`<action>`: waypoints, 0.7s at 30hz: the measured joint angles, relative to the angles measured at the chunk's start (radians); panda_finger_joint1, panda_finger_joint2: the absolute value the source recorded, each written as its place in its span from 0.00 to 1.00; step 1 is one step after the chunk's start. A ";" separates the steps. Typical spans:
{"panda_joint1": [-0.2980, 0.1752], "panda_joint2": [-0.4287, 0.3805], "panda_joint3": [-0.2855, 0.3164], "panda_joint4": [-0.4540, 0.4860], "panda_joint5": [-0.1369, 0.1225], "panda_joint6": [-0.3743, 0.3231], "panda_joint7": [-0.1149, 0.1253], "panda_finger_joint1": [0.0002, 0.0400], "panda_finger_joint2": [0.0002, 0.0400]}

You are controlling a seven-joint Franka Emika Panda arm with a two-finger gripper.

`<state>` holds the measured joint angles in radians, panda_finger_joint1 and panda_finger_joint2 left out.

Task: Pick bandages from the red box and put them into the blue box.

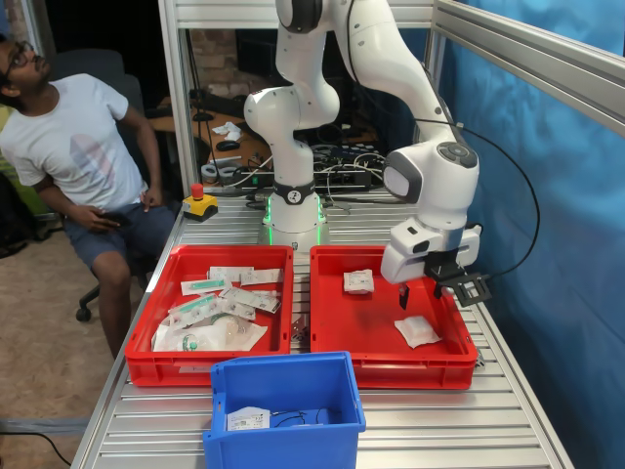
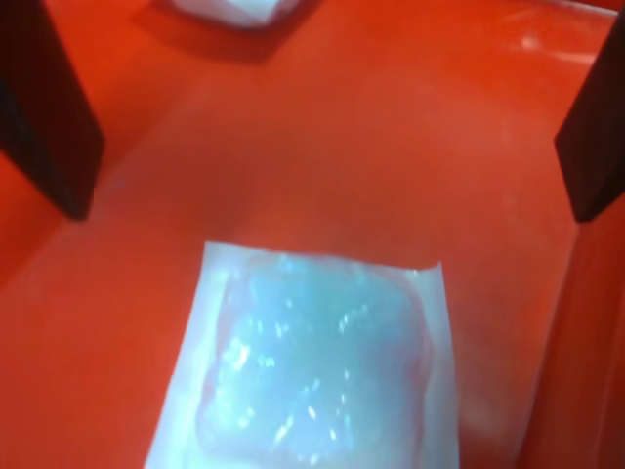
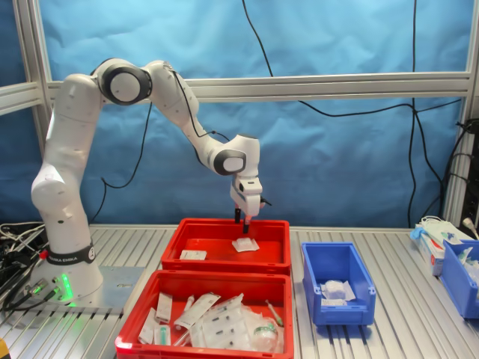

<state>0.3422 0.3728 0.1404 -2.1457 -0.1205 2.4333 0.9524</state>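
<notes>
The red box (image 1: 391,369) holds two bandages. One white puffy bandage (image 1: 417,331) lies near its front right corner, the other bandage (image 1: 358,281) near its back. My gripper (image 1: 418,293) hangs open just above the nearer bandage, touching nothing. In the wrist view this bandage (image 2: 322,371) fills the lower middle, the dark fingers (image 2: 49,117) stand wide apart on either side, and the red floor (image 2: 342,147) lies between. In the second exterior view my gripper (image 3: 243,222) is over the bandage (image 3: 245,244) in the red box (image 3: 217,243). The blue box (image 1: 283,405) (image 3: 337,280) holds white packs (image 3: 334,289).
A twin red tray (image 1: 210,366) heaped with flat sachets (image 1: 215,308) stands beside the red box. A person (image 1: 78,147) sits at the first exterior view's left. A red stop button (image 1: 200,202) sits near the arm base. Another blue bin (image 3: 460,273) stands at the second exterior view's right.
</notes>
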 joint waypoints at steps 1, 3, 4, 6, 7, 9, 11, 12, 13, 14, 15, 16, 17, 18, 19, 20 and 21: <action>0.000 0.014 0.000 0.010 0.000 0.000 0.000 1.00 1.00; 0.000 0.027 0.000 0.020 0.000 0.000 0.000 1.00 1.00; 0.000 0.034 0.000 0.025 0.000 0.000 0.000 1.00 1.00; 0.000 0.065 0.000 0.046 0.000 0.000 0.000 1.00 1.00; 0.001 0.071 0.000 0.049 0.000 0.000 0.000 1.00 1.00; 0.001 0.082 0.000 0.055 0.000 0.000 0.000 1.00 1.00; 0.001 0.096 0.000 0.062 0.000 0.000 0.000 1.00 1.00; 0.001 0.101 0.000 0.064 0.000 0.000 0.000 1.00 1.00; 0.002 0.105 0.000 0.066 0.000 0.000 0.000 1.00 1.00; 0.003 0.113 -0.001 0.069 0.000 0.000 0.000 1.00 1.00; 0.003 0.113 -0.001 0.070 0.000 0.000 -0.002 1.00 1.00; 0.004 0.113 -0.002 0.071 0.000 0.000 -0.003 1.00 1.00; 0.004 0.113 -0.002 0.072 0.000 0.000 -0.003 1.00 1.00; 0.004 0.114 -0.003 0.072 0.000 0.000 -0.003 1.00 1.00; 0.004 0.114 -0.004 0.073 0.000 0.001 -0.003 1.00 1.00; 0.004 0.116 -0.005 0.076 0.000 0.001 -0.004 1.00 1.00; 0.004 0.116 -0.005 0.077 0.000 0.002 -0.004 1.00 1.00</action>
<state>0.3466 0.4892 0.1353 -2.0692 -0.1205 2.4351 0.9486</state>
